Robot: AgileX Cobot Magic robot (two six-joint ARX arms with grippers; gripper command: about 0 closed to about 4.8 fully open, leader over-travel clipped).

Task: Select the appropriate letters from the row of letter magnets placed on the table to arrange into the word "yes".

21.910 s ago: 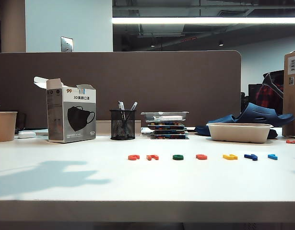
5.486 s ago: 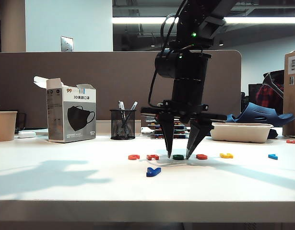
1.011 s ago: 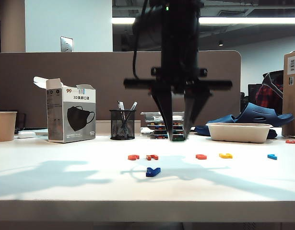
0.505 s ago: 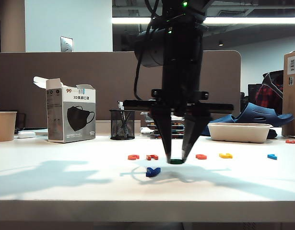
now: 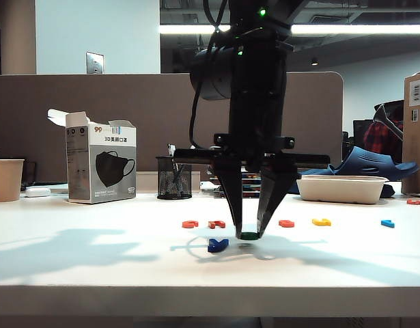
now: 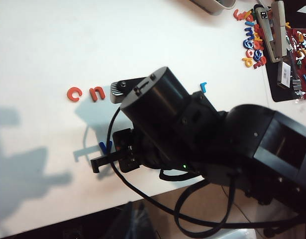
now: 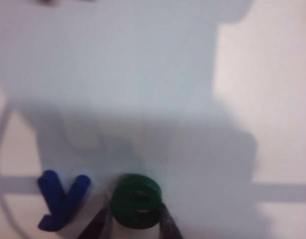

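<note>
The right gripper (image 5: pixel 248 234) has come down from above the row to just over the table (image 5: pixel 93 266), fingers clamped on the green "e" (image 5: pixel 248 236); the "e", once between two red letters, now hangs just beside the blue "y" (image 5: pixel 218 244), itself earlier moved forward

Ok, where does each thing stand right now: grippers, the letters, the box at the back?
right gripper: shut on the green e, low at the table
left gripper: out of view
blue y: lying flat beside the e
red s: in the row, untouched
mask box: upright, top flap open
</note>
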